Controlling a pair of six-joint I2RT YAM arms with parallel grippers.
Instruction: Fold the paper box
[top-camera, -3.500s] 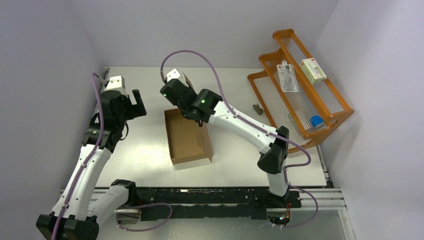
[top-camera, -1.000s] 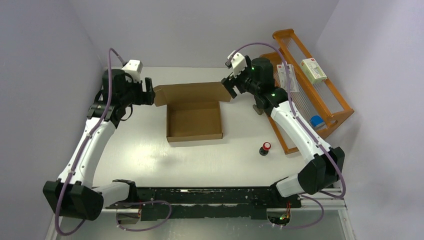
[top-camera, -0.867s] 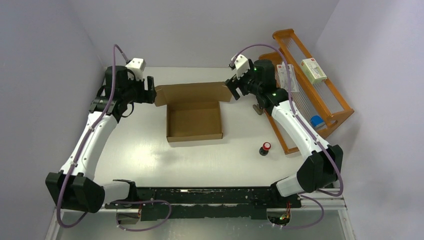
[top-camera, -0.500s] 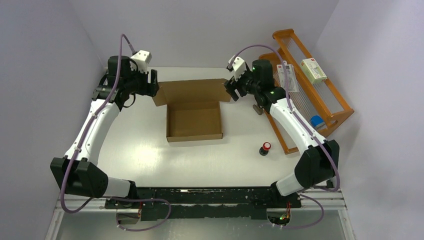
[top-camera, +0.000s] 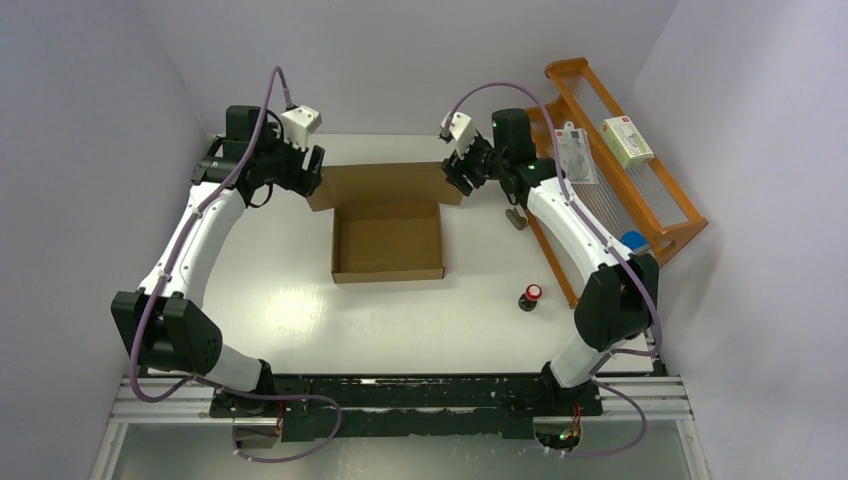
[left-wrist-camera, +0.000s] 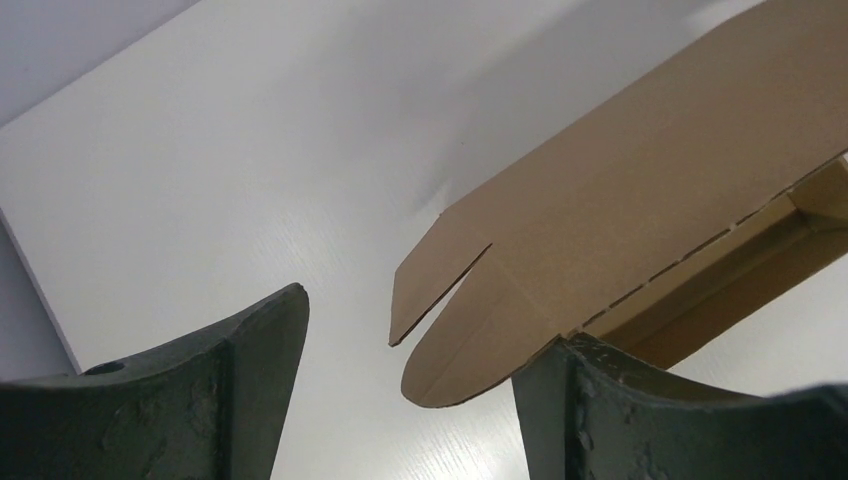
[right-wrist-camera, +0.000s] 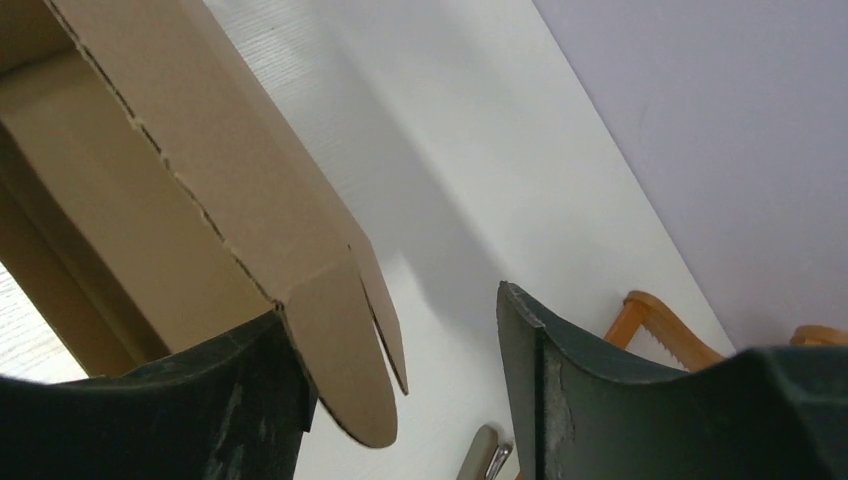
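Note:
The paper box (top-camera: 388, 247) is a brown cardboard tray in the middle of the table. Its lid panel (top-camera: 385, 185) is raised at the far side. My left gripper (top-camera: 312, 176) is open at the lid's left end. In the left wrist view (left-wrist-camera: 432, 318) the lid's rounded ear flap (left-wrist-camera: 480, 340) lies between the jaws and touches the right finger (left-wrist-camera: 640, 410). My right gripper (top-camera: 456, 176) is open at the lid's right end. In the right wrist view (right-wrist-camera: 390, 304) the other ear flap (right-wrist-camera: 345, 380) rests against the left finger (right-wrist-camera: 240, 400).
An orange rack (top-camera: 655, 235) stands at the right with a white-and-green carton (top-camera: 627, 140), a packet (top-camera: 575, 155) and a blue item (top-camera: 632, 241). A small red-topped object (top-camera: 531, 296) and a small grey metal piece (top-camera: 515, 217) lie right of the box. Walls close in on both sides.
Earlier the box lay turned with the right arm over it. In the last second both arms moved inward and turned their wrists at the lid's ends; the tray stayed put.

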